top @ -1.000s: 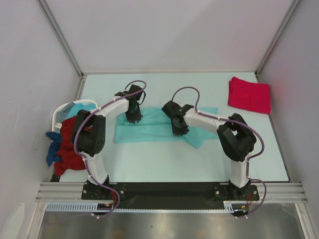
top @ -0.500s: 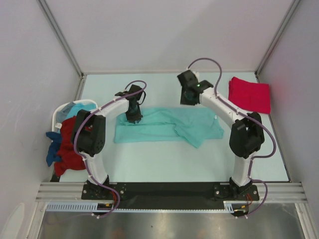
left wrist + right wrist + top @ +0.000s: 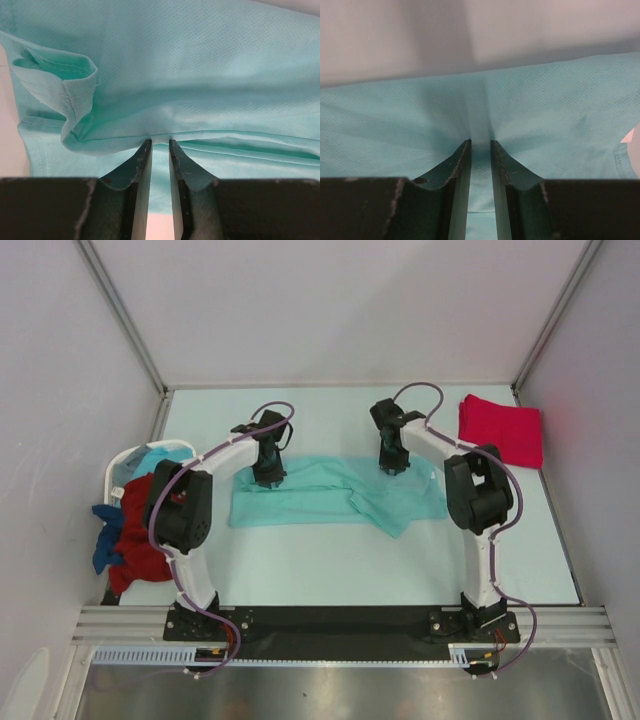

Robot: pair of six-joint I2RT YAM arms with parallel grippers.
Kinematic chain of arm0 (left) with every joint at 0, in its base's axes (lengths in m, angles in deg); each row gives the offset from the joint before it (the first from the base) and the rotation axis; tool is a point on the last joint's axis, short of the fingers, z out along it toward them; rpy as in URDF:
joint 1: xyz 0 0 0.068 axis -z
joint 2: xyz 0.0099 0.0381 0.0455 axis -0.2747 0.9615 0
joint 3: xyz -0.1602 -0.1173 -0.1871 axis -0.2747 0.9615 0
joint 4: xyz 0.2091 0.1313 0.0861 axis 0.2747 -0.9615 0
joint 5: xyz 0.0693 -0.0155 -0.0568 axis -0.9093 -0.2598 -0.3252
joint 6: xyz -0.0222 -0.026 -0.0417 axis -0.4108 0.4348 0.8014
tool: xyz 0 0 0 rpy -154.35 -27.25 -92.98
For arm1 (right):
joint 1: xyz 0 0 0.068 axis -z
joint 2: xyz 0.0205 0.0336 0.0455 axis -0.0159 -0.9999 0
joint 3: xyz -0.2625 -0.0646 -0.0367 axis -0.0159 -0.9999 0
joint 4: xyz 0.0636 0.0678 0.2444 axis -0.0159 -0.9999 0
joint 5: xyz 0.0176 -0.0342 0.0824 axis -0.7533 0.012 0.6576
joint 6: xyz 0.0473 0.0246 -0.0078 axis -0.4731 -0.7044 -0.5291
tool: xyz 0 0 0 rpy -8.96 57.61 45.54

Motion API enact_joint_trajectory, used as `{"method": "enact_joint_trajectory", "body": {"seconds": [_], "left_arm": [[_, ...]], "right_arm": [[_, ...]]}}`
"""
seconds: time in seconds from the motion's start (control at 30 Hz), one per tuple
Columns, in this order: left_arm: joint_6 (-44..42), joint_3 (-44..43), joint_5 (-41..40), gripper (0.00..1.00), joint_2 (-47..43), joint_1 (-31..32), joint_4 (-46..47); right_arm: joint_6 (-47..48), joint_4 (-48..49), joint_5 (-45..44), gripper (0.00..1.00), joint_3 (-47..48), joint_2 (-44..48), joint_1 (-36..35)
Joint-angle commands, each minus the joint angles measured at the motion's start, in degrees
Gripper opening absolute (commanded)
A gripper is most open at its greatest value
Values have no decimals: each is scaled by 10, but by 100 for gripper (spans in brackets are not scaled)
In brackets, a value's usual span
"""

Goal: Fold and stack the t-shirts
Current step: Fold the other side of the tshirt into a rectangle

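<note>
At mid-table, the light teal t-shirt lies spread between my arms, and I pinch it mid-shirt: left gripper nearly closed on a hem fold, right gripper part open just over flat cloth. Two holds would carry that edge over evenly. A folded pinkish-red t-shirt at far right likely marks the stack.

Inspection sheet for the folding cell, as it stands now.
Surface: pale table, flat.
Job's things: teal t-shirt spread mid-table; pinkish-red t-shirt folded, far right; dark red shirt, blue shirt, light blue shirt heaped at the basket.
Clutter: white laundry basket, left edge.
Grippers: left pincer nearly closed on the teal t-shirt's hem fold, mid-shirt; right pincer part open over the cloth.
Cables: purple cables looped over the arms.
Surroundings: white walls.
</note>
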Motion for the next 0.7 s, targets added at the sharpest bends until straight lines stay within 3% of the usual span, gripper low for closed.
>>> {"method": "enact_joint_trajectory", "body": {"seconds": [0.0, 0.4, 0.67], "left_arm": [[3, -27, 7, 25, 10, 4, 3], [-1, -41, 13, 24, 32, 4, 0], [-3, -38, 11, 24, 27, 3, -3]], "right_arm": [[2, 11, 3, 27, 16, 6, 10], [1, 0, 26, 27, 72, -78, 29], [7, -28, 29, 27, 165, -136, 34]]}}
